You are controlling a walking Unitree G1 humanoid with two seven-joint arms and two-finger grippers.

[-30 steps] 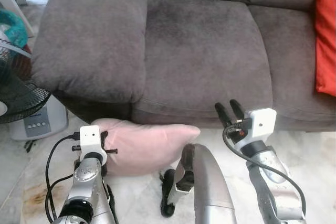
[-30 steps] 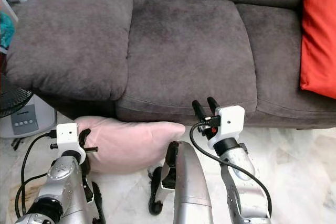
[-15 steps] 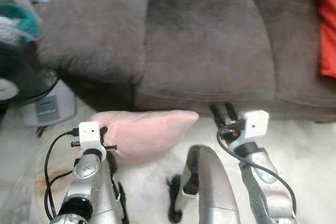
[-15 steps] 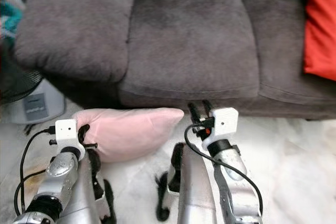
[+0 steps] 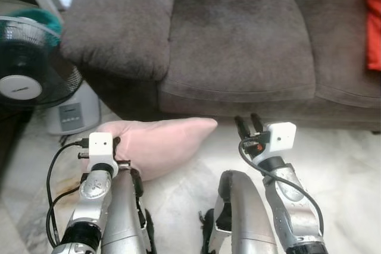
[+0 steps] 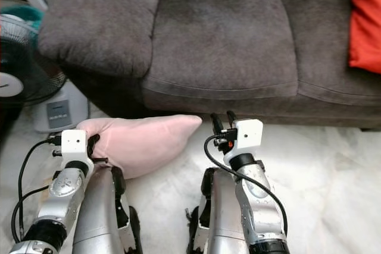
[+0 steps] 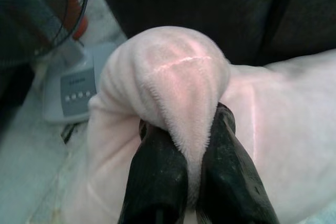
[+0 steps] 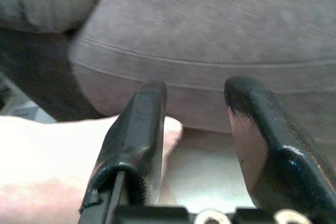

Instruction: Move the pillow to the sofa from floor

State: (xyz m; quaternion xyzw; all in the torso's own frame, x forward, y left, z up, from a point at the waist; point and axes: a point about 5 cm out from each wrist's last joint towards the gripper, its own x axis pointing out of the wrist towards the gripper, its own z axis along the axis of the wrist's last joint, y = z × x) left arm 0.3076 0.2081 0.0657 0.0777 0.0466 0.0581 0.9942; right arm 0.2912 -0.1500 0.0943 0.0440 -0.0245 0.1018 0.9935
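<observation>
Left eye view, read from the robot's left to its right: a standing fan [image 5: 27, 81] and a pale appliance base [image 5: 70, 117] occupy the floor [image 5: 351, 165] beside the grey sofa [image 5: 238, 40], whose armrest [image 5: 116, 25] overhangs them. Just right of these, the pink pillow [image 5: 158, 144] is held up off the floor in front of the sofa, its tapered corner pointing toward the robot's right. The left gripper [image 7: 181, 174] is closed on a bunched fold at the pillow's left end; in the left wrist view, plush fabric bulges up between and over the two black fingers [image 7: 157, 177], so the hold looks firm. Further right, the right gripper [image 8: 202, 129] hovers just beyond the pillow's tip, its jaws spread wide with nothing between them; the tip shows behind one finger, though whether the finger touches it is hard to tell. At the far right edge, an orange cushion [image 6: 366, 16] rests on the seat. Compared with one second earlier, the whole scene has shifted and more of the fan has come into frame, indicating camera motion, while the pillow's place relative to the sofa base is essentially unchanged. The transfer is therefore judged to be at the lifting stage, with the pillow already off the floor.
</observation>
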